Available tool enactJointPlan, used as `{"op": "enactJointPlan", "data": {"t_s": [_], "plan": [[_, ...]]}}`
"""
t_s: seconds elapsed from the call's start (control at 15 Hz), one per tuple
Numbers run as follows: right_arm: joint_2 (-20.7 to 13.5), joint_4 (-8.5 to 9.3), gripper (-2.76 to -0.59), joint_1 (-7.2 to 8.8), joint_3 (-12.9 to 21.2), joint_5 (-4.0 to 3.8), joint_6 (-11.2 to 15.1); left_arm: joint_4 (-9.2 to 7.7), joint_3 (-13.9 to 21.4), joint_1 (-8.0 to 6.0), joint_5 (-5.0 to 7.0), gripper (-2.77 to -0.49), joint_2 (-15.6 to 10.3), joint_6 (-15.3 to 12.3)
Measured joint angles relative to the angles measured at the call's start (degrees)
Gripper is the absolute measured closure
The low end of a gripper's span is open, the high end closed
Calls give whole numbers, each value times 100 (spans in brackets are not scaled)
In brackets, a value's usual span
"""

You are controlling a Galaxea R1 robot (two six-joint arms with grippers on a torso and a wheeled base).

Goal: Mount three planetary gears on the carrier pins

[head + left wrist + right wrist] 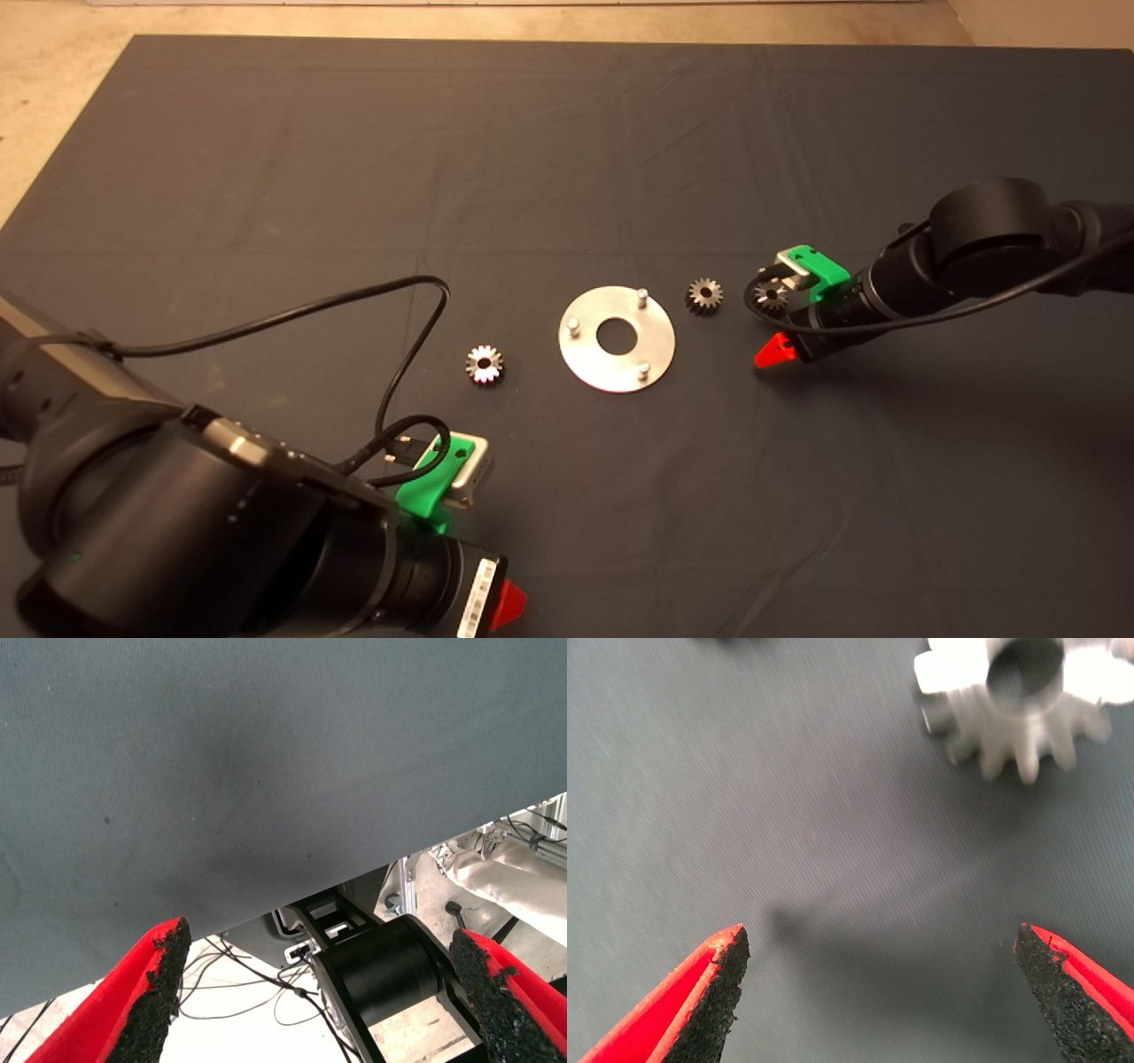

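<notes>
Steel on dark cloth: the disc lies flat at the middle of the worktop, its three carrier pins standing upright and all bare, so none of the planetary gears is mounted yet

One gear rests well apart at the disc's nine o'clock side. A second gear sits just off the rim at about two o'clock. A third gear lies further out toward three o'clock, partly hidden under my right arm

My right pincer hangs low over that third gear's patch of cloth, fingers spread wide and holding nothing. In the wrist view the gear sits flat, bore upward, ahead of my fingertips and not between them. I judge I am placed here to close on it next, which calls for moving forward until the pads straddle the teeth

My left pincer waits at the worktop's six o'clock edge, also spread and empty, kept clear so the disc stays open to approach

The risk I see is nudging the flat gear along the cloth rather than gripping it, and later tilting it on a pin
</notes>
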Motion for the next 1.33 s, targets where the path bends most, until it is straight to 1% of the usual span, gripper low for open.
{"op": "enactJointPlan", "data": {"t_s": [0.13,0.2,0.33,0.47,0.53,0.67,0.93,1.07,1.27,1.33], "plan": [[93,16,-223,106,-201,50,-81,2,0,0,0,-207,0,0],[140,50,-223,152,-308,53,-199,0,0,0,2,-207,0,0],[245,237,-223,249,-593,70,-474,2,0,0,0,-207,2,0],[300,444,-223,348,-858,70,-654,0,0,0,0,-207,6,1],[300,512,-223,383,-923,70,-730,0,0,0,0,-207,5,1],[302,557,-223,393,-943,70,-755,2,0,0,0,-207,6,1],[313,575,-223,393,-964,70,-774,0,0,0,0,-207,6,1],[313,579,-223,393,-1025,72,-937,2,0,0,0,-207,4,1],[346,587,-223,393,-1318,71,-1123,0,0,0,0,-207,4,1],[363,587,-223,392,-1383,72,-1148,1,0,0,0,-207,6,0]]}}
